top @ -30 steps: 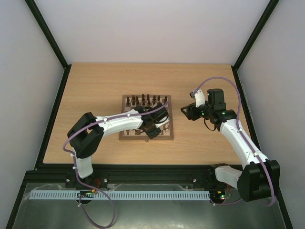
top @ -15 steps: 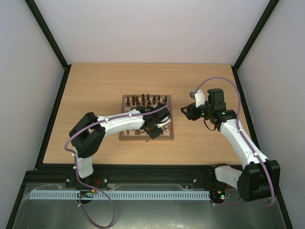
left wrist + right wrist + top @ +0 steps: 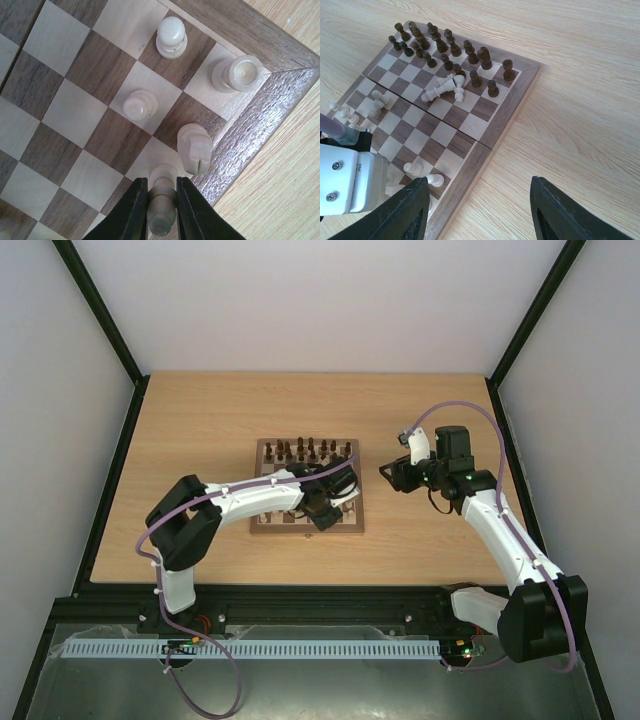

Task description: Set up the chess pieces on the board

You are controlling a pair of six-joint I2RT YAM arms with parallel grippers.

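Observation:
The board (image 3: 262, 452) lies mid-table, dark pieces (image 3: 305, 450) along its far edge. My left gripper (image 3: 322, 512) is over the board's near right corner, shut on a cream piece (image 3: 163, 206) that stands on a light square by the border (image 3: 260, 125). A cream knight (image 3: 195, 147), a rook (image 3: 236, 74) and two pawns (image 3: 171, 37) stand close by. In the right wrist view the board (image 3: 505, 120) shows dark pieces (image 3: 450, 50) at the far edge and toppled cream pieces (image 3: 442, 87) mid-board. My right gripper (image 3: 479, 210) is open and empty above the table right of the board.
The light wood tabletop (image 3: 200, 420) surrounds the board. A black frame (image 3: 130, 450) and white walls bound it on the left, right and back. The left arm's white link (image 3: 350, 180) lies over the board's near part in the right wrist view.
The left gripper has shifted slightly right and toward the board's near right corner. The right arm has not moved.

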